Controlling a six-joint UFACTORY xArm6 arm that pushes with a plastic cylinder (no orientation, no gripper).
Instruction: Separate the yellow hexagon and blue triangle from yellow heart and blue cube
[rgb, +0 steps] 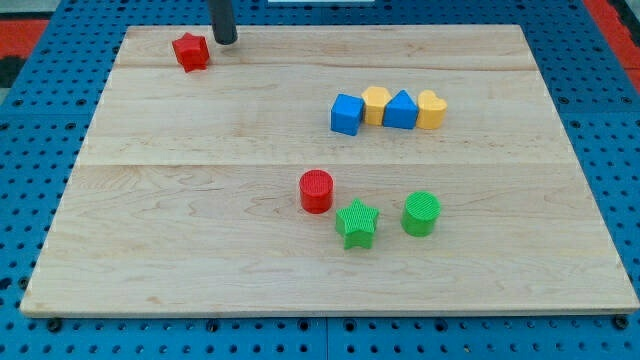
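Observation:
Four blocks stand in a touching row at the view's upper right: a blue cube (346, 114), a yellow hexagon (376, 103), a blue triangle (401, 110) and a yellow heart (431, 110), left to right. My tip (225, 41) rests at the view's top left, just right of a red star (191, 51), far left of the row.
A red cylinder (316, 191), a green star (357, 223) and a green cylinder (421, 213) stand close together below the row. The wooden board (150, 220) lies on a blue pegboard.

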